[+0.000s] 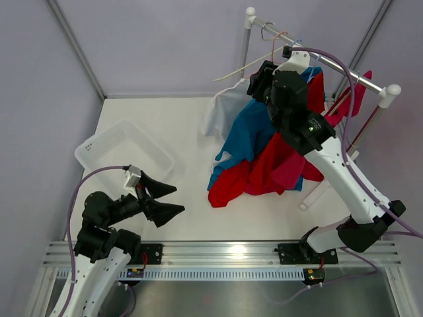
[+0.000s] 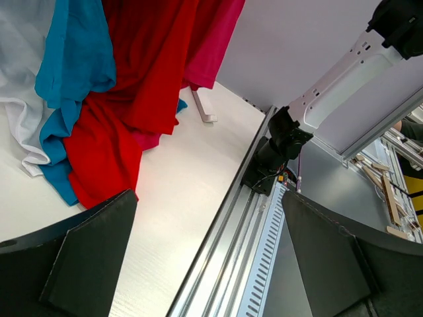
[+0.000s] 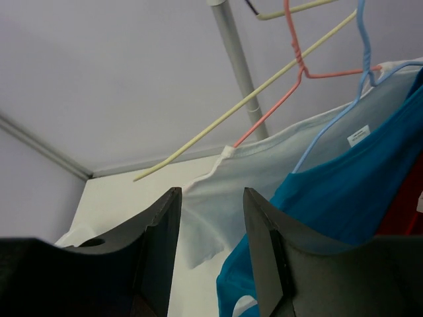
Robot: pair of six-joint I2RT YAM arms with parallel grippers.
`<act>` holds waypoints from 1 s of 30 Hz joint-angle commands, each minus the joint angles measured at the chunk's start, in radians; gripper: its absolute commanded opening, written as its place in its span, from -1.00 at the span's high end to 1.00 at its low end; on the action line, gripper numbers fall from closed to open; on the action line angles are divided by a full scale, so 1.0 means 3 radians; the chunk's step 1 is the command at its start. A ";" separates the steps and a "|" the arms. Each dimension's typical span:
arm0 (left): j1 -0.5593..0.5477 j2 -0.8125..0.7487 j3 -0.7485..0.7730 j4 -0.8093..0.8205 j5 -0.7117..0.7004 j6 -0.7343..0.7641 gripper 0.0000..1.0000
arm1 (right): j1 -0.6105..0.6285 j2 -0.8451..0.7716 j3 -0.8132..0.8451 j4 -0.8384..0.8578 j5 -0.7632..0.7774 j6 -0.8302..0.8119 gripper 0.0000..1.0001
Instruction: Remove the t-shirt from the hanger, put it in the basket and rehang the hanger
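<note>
Several t-shirts hang from a rail point(image 1: 322, 58) at the back right. A white t-shirt point(image 1: 221, 111) point(image 3: 264, 173) hangs on a pink hanger point(image 3: 277, 102). Beside it a blue t-shirt point(image 1: 249, 135) point(image 3: 350, 191) hangs on a blue hanger point(image 3: 334, 122), then red shirts point(image 1: 268, 168) whose hems trail on the table. My right gripper point(image 1: 259, 80) point(image 3: 210, 228) is up by the hangers, open, with the white t-shirt's shoulder seen through the gap and nothing between the fingers. My left gripper point(image 1: 170, 201) point(image 2: 208, 261) hovers wide open over the table's front left, far from the clothes.
A bare yellow hanger point(image 1: 243, 69) point(image 3: 231, 112) sticks out left of the rail's upright pole point(image 3: 232, 53). A clear plastic bin point(image 1: 122, 150) stands at the left, behind my left gripper. The rack's foot point(image 2: 203, 109) rests near the red hems. The metal base track point(image 1: 218, 254) runs along the near edge.
</note>
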 commanded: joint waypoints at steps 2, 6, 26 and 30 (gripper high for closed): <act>0.0010 -0.0032 0.0105 0.0055 0.0098 0.0012 -0.98 | 0.0075 0.0097 0.0210 0.0288 0.0586 -0.0093 -0.02; 0.0005 -0.0057 0.0100 0.0055 0.0083 0.0017 -0.98 | 0.0167 0.0149 0.0190 0.0262 0.0673 -0.0098 -0.04; -0.0072 -0.0144 0.0090 0.0050 0.0016 -0.0003 -0.98 | 0.0259 -0.0251 0.0133 -0.0101 -0.0140 -0.0005 -0.27; -0.0072 -0.0160 0.0085 0.0050 0.0011 -0.0008 -0.98 | 0.0259 0.0259 0.0516 0.0047 0.0559 -0.0179 -0.07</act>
